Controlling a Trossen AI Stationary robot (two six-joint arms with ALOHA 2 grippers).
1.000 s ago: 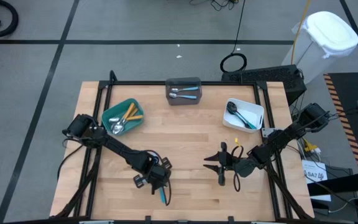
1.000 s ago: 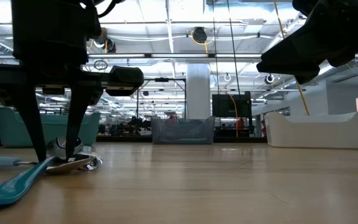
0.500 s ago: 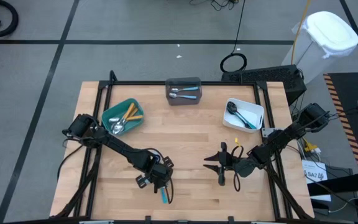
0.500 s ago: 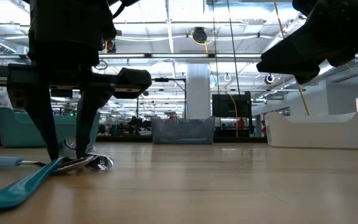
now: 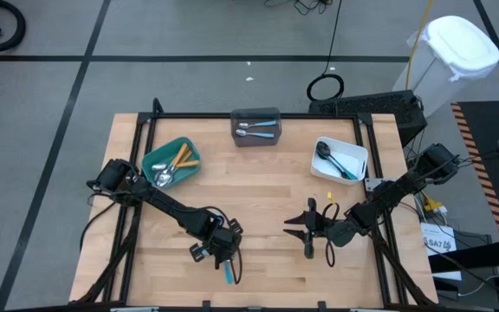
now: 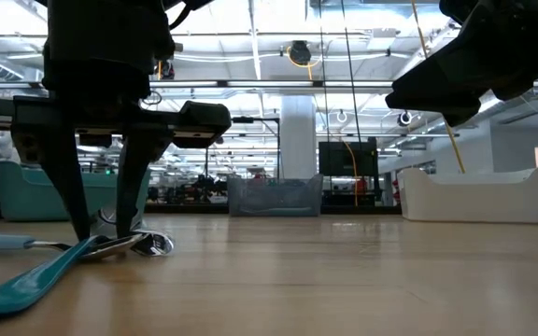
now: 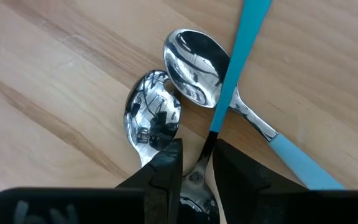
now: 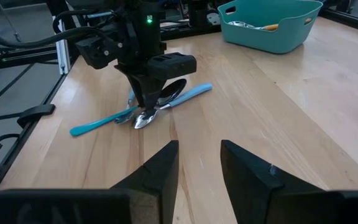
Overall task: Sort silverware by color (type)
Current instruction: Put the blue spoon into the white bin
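Several blue-handled utensils lie crossed on the table near its front edge. Two are spoons: one silver head (image 7: 152,118) lies beside another (image 7: 193,67), whose blue handle (image 7: 303,168) runs off along the wood. A third blue handle (image 7: 238,56) lies across that spoon, and its thin neck (image 7: 204,152) runs between my left gripper's fingers. My left gripper (image 7: 197,155) points down over the pile (image 5: 227,270), narrowly open with its tips at the table (image 6: 106,233). My right gripper (image 5: 289,227) hovers open and empty at the front right, facing the pile (image 8: 157,102). My left gripper comes from above, pointing down, with one finger (image 7: 166,168) on either side of the thin neck (image 7: 204,152) of the crossing blue-handled utensil. The fingers lie across the neck. The utensil lies flat on the table. I cannot tell whether a finger touches it.
A teal bin (image 5: 170,163) with orange-handled pieces stands at the back left. A grey bin (image 5: 256,127) with blue-handled pieces stands at the back middle. A white bin (image 5: 340,159) with black pieces stands at the back right. Bare wood lies between the arms.
My left gripper has gone a little toward the table's right edge, staying down at the table. The spoon heads under it have slid the same way along the wood.
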